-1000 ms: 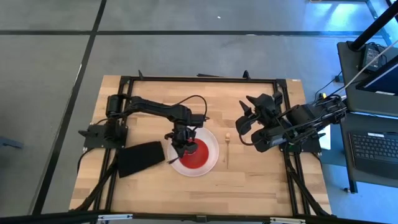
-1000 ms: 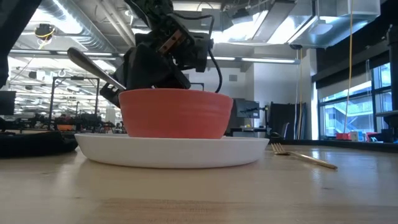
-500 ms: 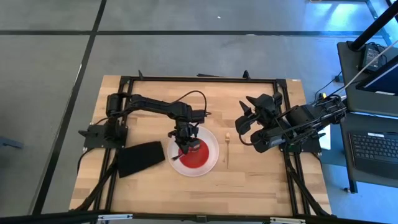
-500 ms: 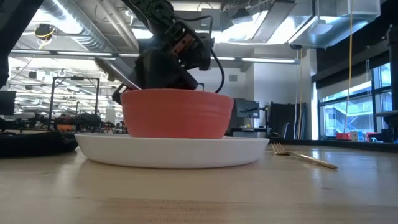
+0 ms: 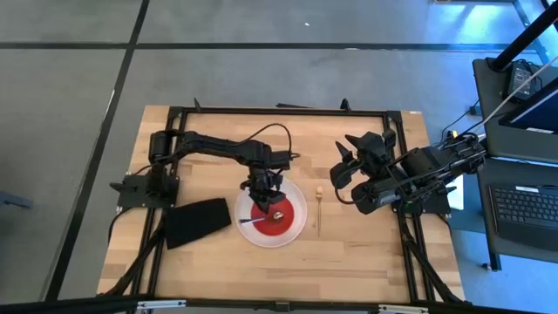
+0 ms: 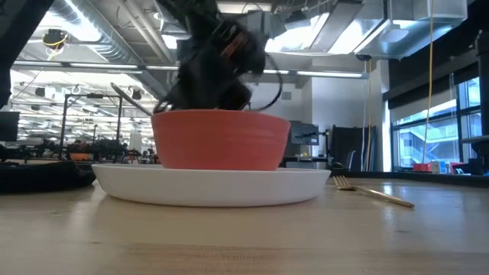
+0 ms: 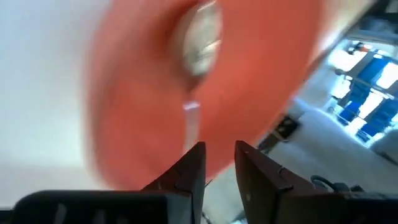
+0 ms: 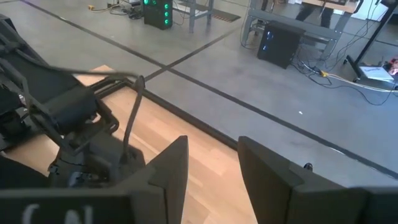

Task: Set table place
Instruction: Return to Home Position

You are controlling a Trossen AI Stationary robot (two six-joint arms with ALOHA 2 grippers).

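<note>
A red bowl stands on a round white plate at the table's middle. A silver spoon lies in the bowl, its scoop end inside and its handle leaning on the bowl's left rim and sticking out over it. My left gripper hovers over the bowl's far side, a narrow gap between its fingers, apart from the spoon. A slim fork lies flat on the table right of the plate. My right gripper is open and empty, raised at the right.
A black folded cloth lies flat on the table left of the plate. The black frame runs round the tabletop. Bare wood shows along the near edge and between the fork and the right arm.
My left gripper has carried the spoon toward the table's right into the bowl, then drawn back toward the far edge. The spoon, held slanting above the rim before, now lies in the bowl apart from the gripper, its handle over the left rim.
</note>
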